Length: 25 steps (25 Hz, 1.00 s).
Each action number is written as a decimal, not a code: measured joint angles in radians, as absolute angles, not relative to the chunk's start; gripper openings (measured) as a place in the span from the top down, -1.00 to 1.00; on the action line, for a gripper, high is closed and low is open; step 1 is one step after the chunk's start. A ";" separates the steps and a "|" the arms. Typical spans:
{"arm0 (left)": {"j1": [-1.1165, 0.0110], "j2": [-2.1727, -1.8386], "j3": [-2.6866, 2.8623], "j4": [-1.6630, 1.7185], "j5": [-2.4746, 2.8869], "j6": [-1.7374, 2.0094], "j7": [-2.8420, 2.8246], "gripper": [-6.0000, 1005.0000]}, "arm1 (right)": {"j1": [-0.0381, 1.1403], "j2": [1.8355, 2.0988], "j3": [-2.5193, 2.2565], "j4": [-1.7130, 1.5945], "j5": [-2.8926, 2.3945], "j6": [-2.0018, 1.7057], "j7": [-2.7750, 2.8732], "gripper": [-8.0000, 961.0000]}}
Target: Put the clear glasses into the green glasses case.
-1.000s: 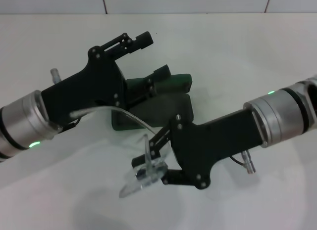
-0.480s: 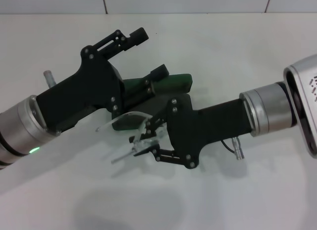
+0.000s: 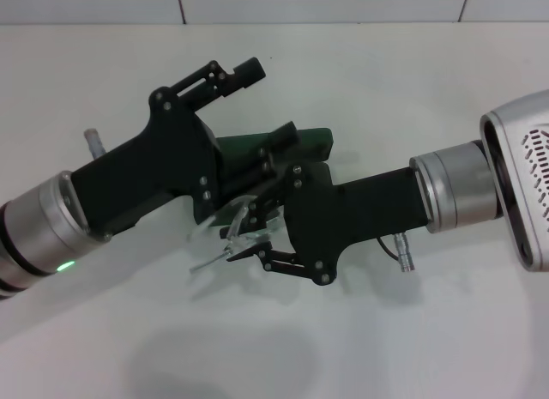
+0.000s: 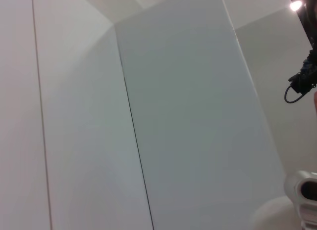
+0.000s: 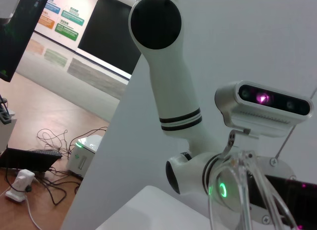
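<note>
White surface (image 3: 412, 90), tiled wall behind. One green glasses case (image 3: 310, 142), open, below left gripper (image 3: 273, 107) part-open fingers. One clear glasses (image 3: 230, 243), pinched in right gripper (image 3: 244, 240) fingers, just beside case.

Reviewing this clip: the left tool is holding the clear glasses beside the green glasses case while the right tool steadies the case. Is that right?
Not quite: the glasses are in the right tool, and neither tool steadies the case. In the head view the right tool is shut on the clear glasses, in front of the green glasses case. The left tool reaches over the case; it does not touch the case.
</note>
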<state>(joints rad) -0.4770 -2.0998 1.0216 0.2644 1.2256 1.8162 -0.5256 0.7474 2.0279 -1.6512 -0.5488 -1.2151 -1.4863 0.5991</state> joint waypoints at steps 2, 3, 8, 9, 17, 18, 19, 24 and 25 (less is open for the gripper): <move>-0.474 -2.100 1.030 0.264 1.223 1.816 -0.523 -0.29 | 0.747 2.028 -1.651 -0.550 -1.215 -1.486 0.599 0.72; -0.473 -2.100 1.032 0.264 1.221 1.816 -0.522 -0.29 | 0.747 2.028 -1.652 -0.550 -1.215 -1.486 0.599 0.72; -0.470 -2.099 1.029 0.256 1.210 1.813 -0.516 -0.29 | 0.745 2.028 -1.660 -0.551 -1.214 -1.486 0.597 0.72; -0.470 -2.099 1.025 0.241 1.188 1.807 -0.504 -0.29 | 0.745 2.028 -1.662 -0.551 -1.214 -1.486 0.596 0.72; -0.429 -2.097 1.022 0.107 0.839 1.781 -0.438 -0.29 | 0.721 2.028 -1.731 -0.592 -1.195 -1.301 0.600 0.72; -0.420 -2.097 1.021 0.104 0.813 1.777 -0.439 -0.29 | 0.714 2.028 -1.755 -0.615 -1.190 -1.260 0.607 0.72; -0.404 -2.095 1.021 0.101 0.775 1.772 -0.441 -0.29 | 0.694 2.028 -1.811 -0.682 -1.185 -1.164 0.627 0.72; -0.345 -2.092 1.022 0.100 0.719 1.769 -0.442 -0.30 | 0.599 2.027 -2.082 -0.955 -1.243 -0.603 0.678 0.72; -0.337 -2.091 1.022 0.100 0.716 1.769 -0.442 -0.30 | 0.587 2.027 -2.162 -0.998 -1.263 -0.468 0.680 0.72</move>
<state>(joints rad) -0.3372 -2.0915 1.0218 0.0998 0.7160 1.7688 -0.4422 0.5870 2.0275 -2.1617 -0.9981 -1.2629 -0.4676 0.6796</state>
